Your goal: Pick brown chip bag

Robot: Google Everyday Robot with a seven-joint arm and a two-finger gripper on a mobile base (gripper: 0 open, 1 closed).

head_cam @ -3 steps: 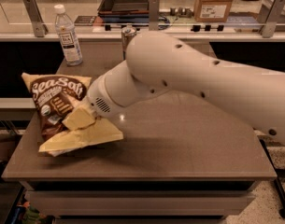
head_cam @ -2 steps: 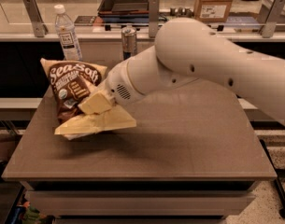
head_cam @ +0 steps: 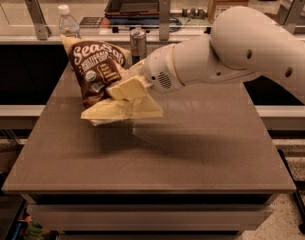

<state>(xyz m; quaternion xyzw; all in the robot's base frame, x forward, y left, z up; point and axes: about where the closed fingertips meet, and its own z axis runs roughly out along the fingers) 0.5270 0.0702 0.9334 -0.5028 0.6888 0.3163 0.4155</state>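
The brown chip bag [head_cam: 94, 71] sits in the pincer [head_cam: 128, 95], which is clamped on the bag's lower right part. The bag stands tilted to the pincer's left and, judging by the shadow under it, hangs clear of the table [head_cam: 192, 149].

It looks light and puffed with air, made of thin, crinkly, glossy film, so it should weigh little but dent and slide easily. The chips inside would crush under a hard squeeze. The flat crimped seam or a lower corner gives the firmest purchase; the smooth swollen middle would likely slip. Where the pale pincer ends and the bag's pale yellow end begins is hard to tell.

Its centre is dark brown with white lettering.

Just behind the pincer stands a small metal can [head_cam: 138, 45], a hard, shiny cylinder. Further to the left, behind the bag, is a clear plastic water bottle [head_cam: 67, 24] with a white cap. The table is matte brown, flat and square-edged. The arm [head_cam: 242, 49] is smooth, white and rounded.
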